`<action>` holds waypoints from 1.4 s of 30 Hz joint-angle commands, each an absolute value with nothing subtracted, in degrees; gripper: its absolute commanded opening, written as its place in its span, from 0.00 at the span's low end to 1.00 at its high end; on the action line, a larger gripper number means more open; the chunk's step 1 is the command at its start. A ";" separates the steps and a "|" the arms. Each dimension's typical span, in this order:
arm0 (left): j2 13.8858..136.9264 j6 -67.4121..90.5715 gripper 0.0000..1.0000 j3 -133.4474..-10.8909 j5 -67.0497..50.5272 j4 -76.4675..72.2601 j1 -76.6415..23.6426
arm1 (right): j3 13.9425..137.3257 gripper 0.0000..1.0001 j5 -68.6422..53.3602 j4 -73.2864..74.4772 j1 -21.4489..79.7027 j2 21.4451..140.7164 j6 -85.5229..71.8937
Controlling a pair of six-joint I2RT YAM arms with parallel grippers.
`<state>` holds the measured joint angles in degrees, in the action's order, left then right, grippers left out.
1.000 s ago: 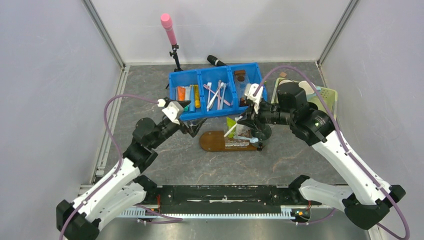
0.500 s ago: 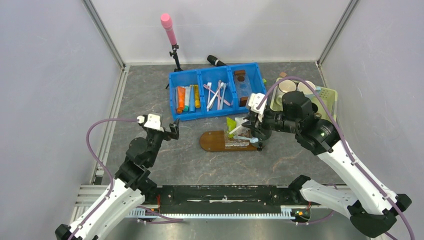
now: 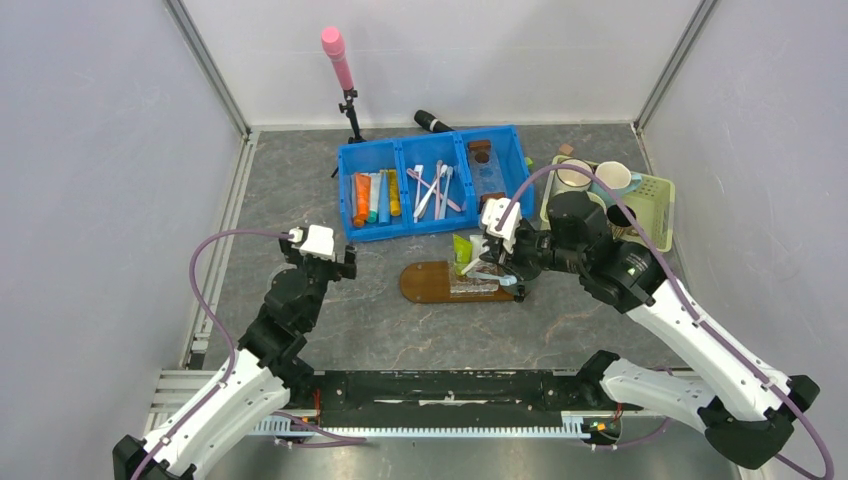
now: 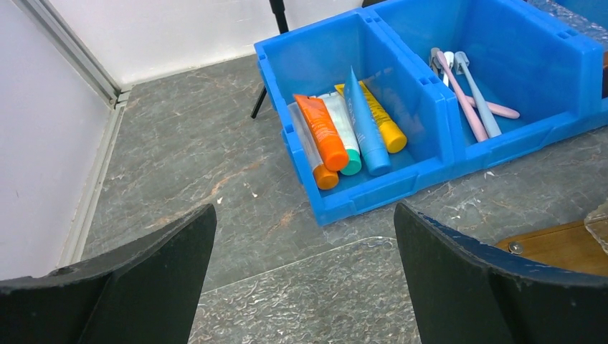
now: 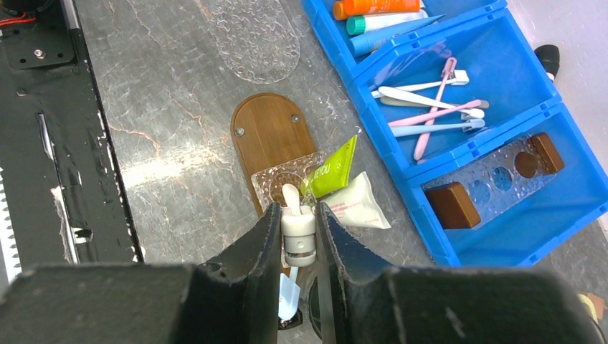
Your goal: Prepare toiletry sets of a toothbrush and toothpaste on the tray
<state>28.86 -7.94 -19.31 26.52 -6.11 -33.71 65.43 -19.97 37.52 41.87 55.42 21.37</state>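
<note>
The dark wooden tray (image 3: 425, 283) lies in front of the blue bin; it also shows in the right wrist view (image 5: 267, 135). A bright green toothpaste tube (image 5: 331, 169) and a white tube (image 5: 356, 203) lie at its far end, by a clear holder (image 5: 276, 180). My right gripper (image 5: 297, 209) is shut on the toothbrush (image 5: 298, 233), gripping its white capped head, with a light blue one lying on the tray below. In the top view this gripper (image 3: 482, 262) hovers over the tray's right end. My left gripper (image 4: 305, 236) is open and empty, left of the tray (image 3: 338, 268).
The blue bin (image 3: 440, 222) holds orange, teal and yellow tubes (image 4: 337, 136), pink and pale toothbrushes (image 5: 430, 107) and a clear holder with wooden ends. A clear oval plate (image 4: 308, 294) lies under my left gripper. A pale green basket (image 3: 662, 195) with cups stands right. A pink microphone (image 3: 337, 55) stands behind.
My left arm has drawn back from the blue bin toward the near left, gripper open. My right gripper has stayed over the tray, still holding the toothbrush.
</note>
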 commanded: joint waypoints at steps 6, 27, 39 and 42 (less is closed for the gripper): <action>28.88 -10.11 1.00 -20.30 27.42 -9.61 -33.57 | 64.16 0.00 -15.12 35.15 44.90 56.78 21.80; 28.47 -9.93 1.00 -20.39 26.90 -9.69 -33.58 | 58.03 0.03 -7.91 29.09 49.34 58.60 23.41; 28.13 -9.98 1.00 -20.39 26.72 -9.67 -33.57 | 55.47 0.07 -6.64 28.04 50.62 60.16 24.74; 28.08 -10.07 1.00 -20.39 26.72 -9.64 -33.57 | 55.03 0.08 -6.34 27.86 50.71 60.38 25.12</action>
